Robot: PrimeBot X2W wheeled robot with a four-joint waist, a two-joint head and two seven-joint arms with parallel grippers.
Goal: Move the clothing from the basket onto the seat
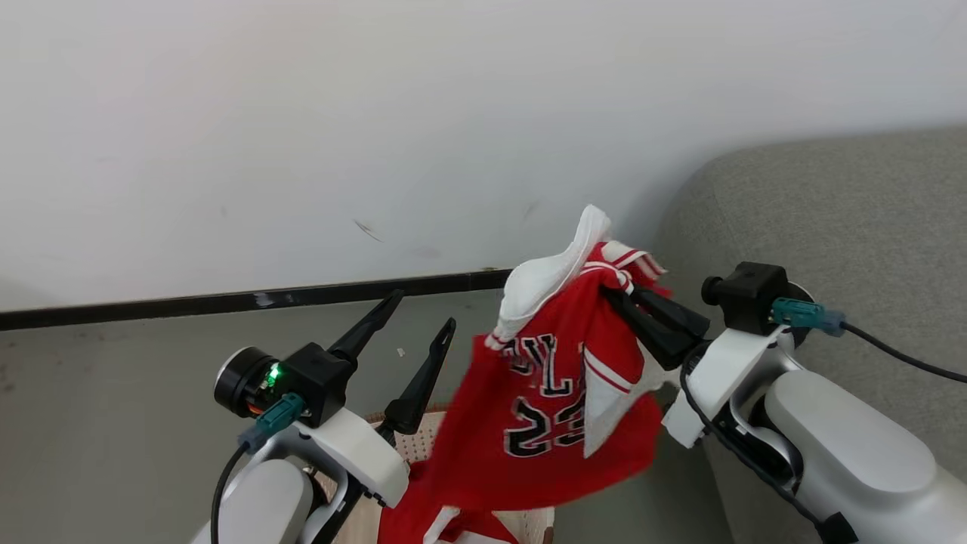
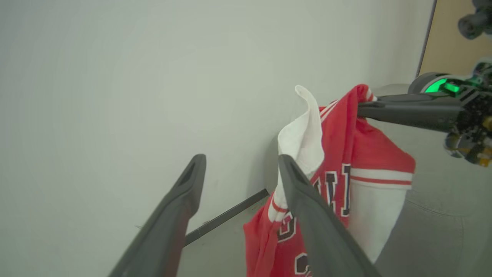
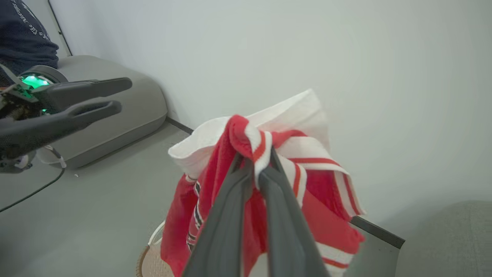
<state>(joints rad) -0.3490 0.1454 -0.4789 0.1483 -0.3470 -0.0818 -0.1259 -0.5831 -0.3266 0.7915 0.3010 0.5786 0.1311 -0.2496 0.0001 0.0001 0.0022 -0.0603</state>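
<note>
Pale wall and grey floor behind red clothing (image 1: 551,385) hanging over the basket (image 1: 420,438).
Nearest, red cloth lies across the basket's rim; whether it is the hanging piece's hem or a second garment I cannot tell, and a trailing hem could drag the basket along. Left end effector (image 1: 424,310) stands empty, fingers spread apart, one finger just beside the cloth, where it might snag. Right end effector (image 1: 613,293) is clamped together on a small bunched edge of the clothing; so slim a hold may slip in the swing, dropping it on the floor short of the seat (image 1: 831,211), farther off at right against the wall.
</note>
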